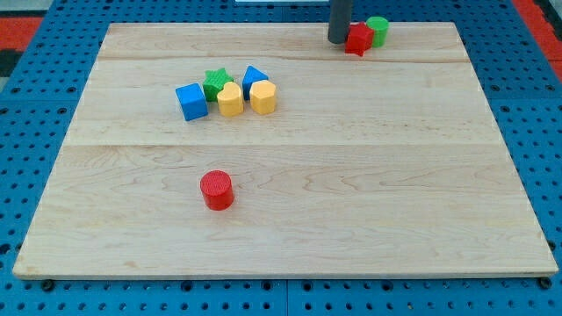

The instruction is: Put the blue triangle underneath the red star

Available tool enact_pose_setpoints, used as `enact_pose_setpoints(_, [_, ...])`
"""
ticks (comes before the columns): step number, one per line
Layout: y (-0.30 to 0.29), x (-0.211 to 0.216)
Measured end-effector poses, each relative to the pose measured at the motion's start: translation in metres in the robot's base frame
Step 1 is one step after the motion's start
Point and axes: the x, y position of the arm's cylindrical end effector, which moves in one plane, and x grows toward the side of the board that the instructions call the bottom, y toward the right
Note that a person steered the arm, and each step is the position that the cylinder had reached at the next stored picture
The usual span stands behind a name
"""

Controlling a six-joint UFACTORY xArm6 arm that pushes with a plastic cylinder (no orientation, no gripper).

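Note:
The blue triangle [254, 77] sits in a cluster at the board's upper left middle, just above a yellow hexagon [263, 96]. The red star [357, 39] lies near the view's top edge, right of centre, touching a green cylinder [378, 31] on its right. My tip [338, 40] stands right at the red star's left side, far to the right of the blue triangle.
A green star [215, 82], a yellow heart [230, 100] and a blue cube [191, 101] crowd the triangle's left. A red cylinder [216, 190] stands alone lower down. The wooden board [351, 219] lies on a blue perforated table.

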Motion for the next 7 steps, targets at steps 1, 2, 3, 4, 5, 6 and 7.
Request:
enact_pose_setpoints(1, [0.001,0.000])
enact_pose_setpoints(2, [-0.007,0.013])
enact_pose_setpoints(3, [-0.010,0.058])
enact_pose_setpoints(4, [-0.016,0.110])
enact_pose_setpoints(5, [-0.034,0.145])
enact_pose_setpoints(6, [-0.083,0.175])
enact_pose_setpoints(7, [-0.117,0.179])
